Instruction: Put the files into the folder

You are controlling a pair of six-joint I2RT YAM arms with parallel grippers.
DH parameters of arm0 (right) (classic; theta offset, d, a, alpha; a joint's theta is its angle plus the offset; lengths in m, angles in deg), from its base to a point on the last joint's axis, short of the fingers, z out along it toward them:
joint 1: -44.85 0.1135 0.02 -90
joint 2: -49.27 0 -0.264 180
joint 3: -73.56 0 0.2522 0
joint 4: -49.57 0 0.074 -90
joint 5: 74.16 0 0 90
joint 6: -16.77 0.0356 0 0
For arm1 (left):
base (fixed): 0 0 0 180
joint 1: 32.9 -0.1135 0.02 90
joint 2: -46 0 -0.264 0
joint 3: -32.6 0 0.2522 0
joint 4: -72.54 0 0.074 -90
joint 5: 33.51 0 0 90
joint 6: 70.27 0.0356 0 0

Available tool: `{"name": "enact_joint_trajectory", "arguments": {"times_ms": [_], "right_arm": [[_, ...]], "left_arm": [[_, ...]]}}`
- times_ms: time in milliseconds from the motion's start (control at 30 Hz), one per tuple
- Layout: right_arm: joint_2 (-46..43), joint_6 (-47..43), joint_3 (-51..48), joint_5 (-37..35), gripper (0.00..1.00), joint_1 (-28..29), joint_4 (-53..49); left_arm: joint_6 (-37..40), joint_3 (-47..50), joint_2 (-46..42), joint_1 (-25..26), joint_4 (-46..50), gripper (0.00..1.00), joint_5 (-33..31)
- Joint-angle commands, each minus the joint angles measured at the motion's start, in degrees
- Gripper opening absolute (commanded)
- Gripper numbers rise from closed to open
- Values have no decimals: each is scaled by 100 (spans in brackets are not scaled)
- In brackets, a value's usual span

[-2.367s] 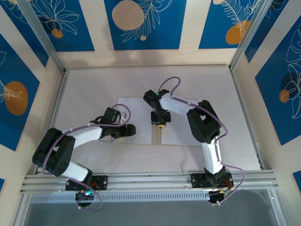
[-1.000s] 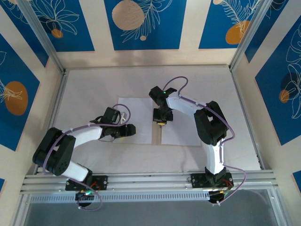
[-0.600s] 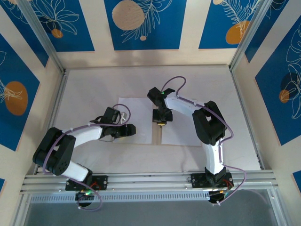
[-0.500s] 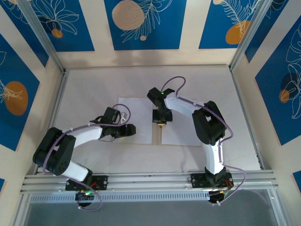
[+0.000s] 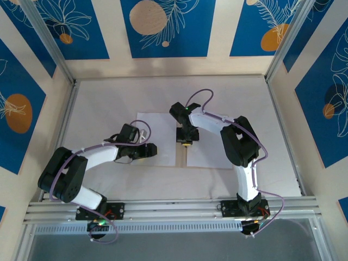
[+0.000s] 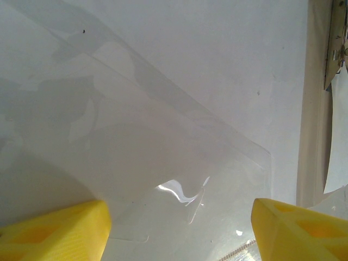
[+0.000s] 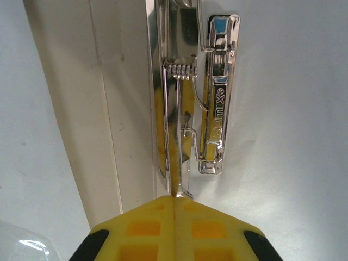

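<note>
One folder (image 5: 181, 158) (lying open), one metal clip (image 7: 216, 98), one left end effector (image 6: 178, 231), one right end effector (image 7: 174, 204).

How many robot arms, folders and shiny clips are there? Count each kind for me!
Robot arms: 2, the left arm and the right arm
Folder: 1, lying open
Metal clip: 1, at the folder's spine
Total: 4
</note>
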Motion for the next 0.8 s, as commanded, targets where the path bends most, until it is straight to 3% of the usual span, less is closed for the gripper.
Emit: {"name": "enact_joint_trajectory", "arguments": {"times_ms": [0, 767], "right_arm": [[339, 32, -263, -496, 5, -38, -355], [396, 235, -689, 158, 4, -117, 363]], "left_arm": [[-16, 98, 230, -38, 435, 71, -45], [-14, 97, 237, -54, 437, 72, -18]]}}
